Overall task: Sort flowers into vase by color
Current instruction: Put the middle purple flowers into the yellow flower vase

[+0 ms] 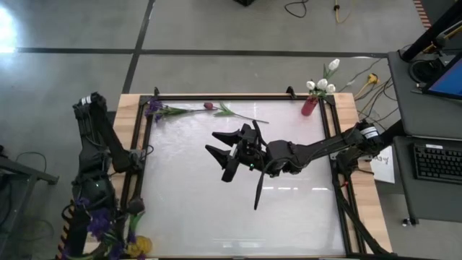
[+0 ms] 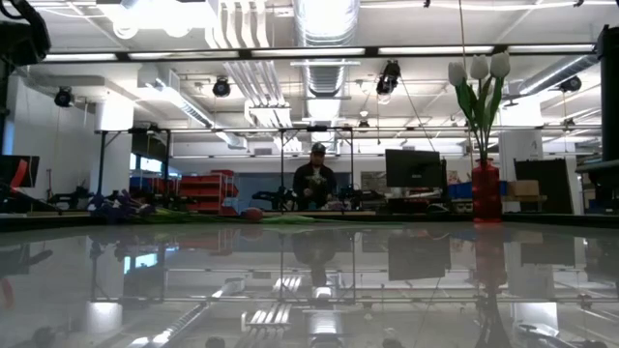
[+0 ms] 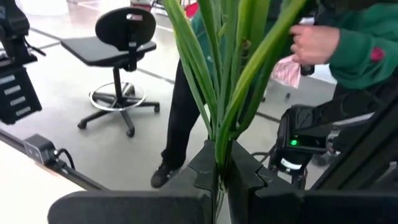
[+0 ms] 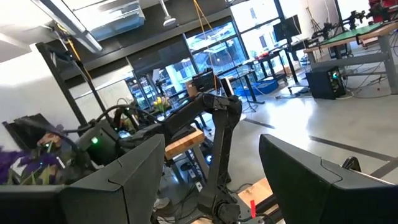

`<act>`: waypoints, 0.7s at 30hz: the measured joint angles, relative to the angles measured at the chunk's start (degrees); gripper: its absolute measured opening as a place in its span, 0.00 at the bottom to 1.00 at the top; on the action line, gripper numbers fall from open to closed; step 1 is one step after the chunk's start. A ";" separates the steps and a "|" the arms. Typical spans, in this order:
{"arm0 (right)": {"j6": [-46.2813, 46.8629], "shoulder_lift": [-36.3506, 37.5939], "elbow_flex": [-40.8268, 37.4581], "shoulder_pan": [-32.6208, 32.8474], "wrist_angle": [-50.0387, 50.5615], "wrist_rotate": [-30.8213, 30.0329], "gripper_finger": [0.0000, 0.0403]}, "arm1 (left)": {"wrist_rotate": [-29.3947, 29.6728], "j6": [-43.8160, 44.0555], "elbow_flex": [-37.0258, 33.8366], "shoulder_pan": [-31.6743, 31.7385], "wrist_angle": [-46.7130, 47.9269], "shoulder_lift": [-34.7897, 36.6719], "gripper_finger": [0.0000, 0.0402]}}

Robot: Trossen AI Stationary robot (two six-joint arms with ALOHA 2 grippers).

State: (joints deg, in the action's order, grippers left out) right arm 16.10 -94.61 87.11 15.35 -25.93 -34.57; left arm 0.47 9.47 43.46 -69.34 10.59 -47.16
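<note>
My left gripper is off the table's near left corner, shut on green stems whose purple blossoms show beside a yellow vase. My right gripper hangs open and empty over the table's middle; its wide-apart fingers show in the right wrist view. A purple spray and a pink-red bud lie on their green stems along the far edge. A red vase at the far right corner holds white tulips, standing upright in the low view. My left gripper pinches a bunch of green stems and leaves between its two fingers. The stems run out past the fingertips, roughly along the fingers. They are clear of the table. Which part of the stems' length the fingers are on does not show.
A black frame rims the glossy table top. A person with a green sleeve stands close beyond the left gripper, beside an office chair. Another person stands far behind the table. A desk with a keyboard is at the right.
</note>
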 joint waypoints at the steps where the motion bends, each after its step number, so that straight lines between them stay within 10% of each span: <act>1: 0.00 0.00 0.00 0.00 0.00 0.00 0.63 | 0.00 0.02 0.00 0.00 0.09 -0.40 0.00; 21: 0.61 0.00 0.00 0.00 0.00 -0.07 0.63 | -1.51 0.51 4.67 0.00 7.07 -3.86 0.00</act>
State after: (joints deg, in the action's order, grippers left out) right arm 16.71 -94.61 87.11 15.35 -25.93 -34.63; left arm -1.04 9.98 48.13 -69.34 17.66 -51.02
